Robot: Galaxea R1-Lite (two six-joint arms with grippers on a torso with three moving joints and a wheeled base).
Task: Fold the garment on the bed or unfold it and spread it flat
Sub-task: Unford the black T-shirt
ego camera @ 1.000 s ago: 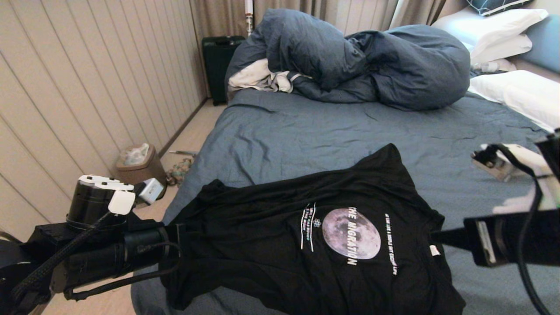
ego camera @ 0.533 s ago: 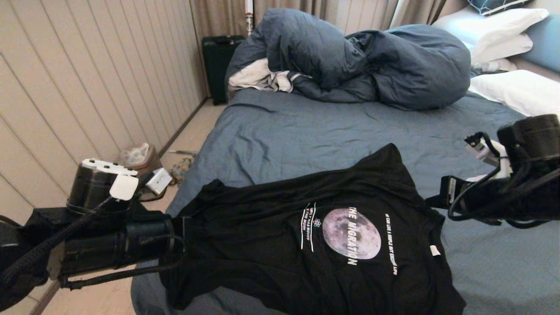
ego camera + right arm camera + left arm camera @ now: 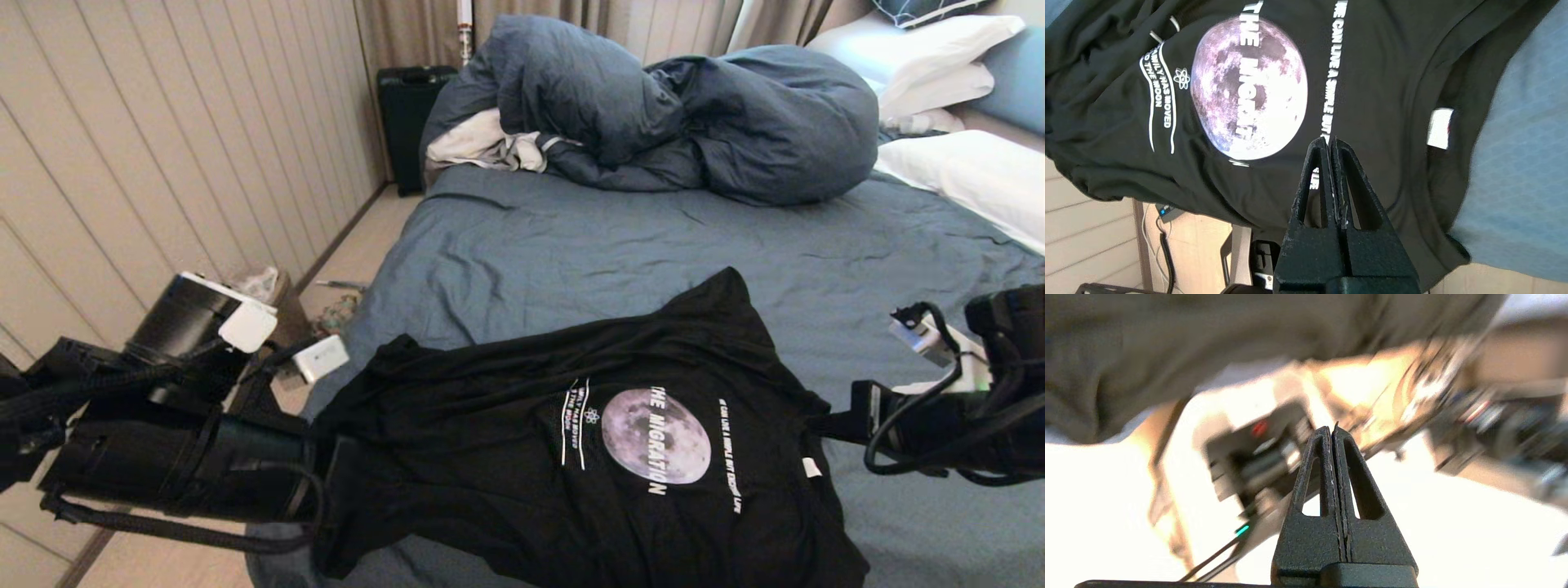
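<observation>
Bedroom setting: panelled wall on the left, beige curtains at the back, black suitcase (image 3: 411,122) standing by the far-left corner of the bed (image 3: 571,245). You have slate-blue sheet across the bed, wrinkled. Dark-blue duvet (image 3: 678,122) is heaped at the far side, w/ a white cloth (image 3: 482,147) tucked at its left edge. White pillows (image 3: 963,171) lie at the far right. Small bin (image 3: 269,294) sits on the floor left of the bed, partly hidden by the left arm.

Garment (image 3: 588,457), black T-shirt: lies on the near part of the bed, print side up, moon graphic and white lettering readable. Neck opening w/ white label points toward your right side; hem end bunches toward your left side, at the bed's left edge. One sleeve points toward the far side. Fabric shows folds and creases, not fully flat. Near edge drapes over the near side of the bed.

Left gripper (image 3: 1332,433): jaws clenched together, nothing between them in the left wrist view. In the head view its tips are lost against the black cloth at the hem end; contact can't be confirmed.

Right gripper (image 3: 1329,143): jaws pressed shut, empty per the right wrist view, held above the shirt near the lettering. In the head view it sits just beside the collar edge.
</observation>
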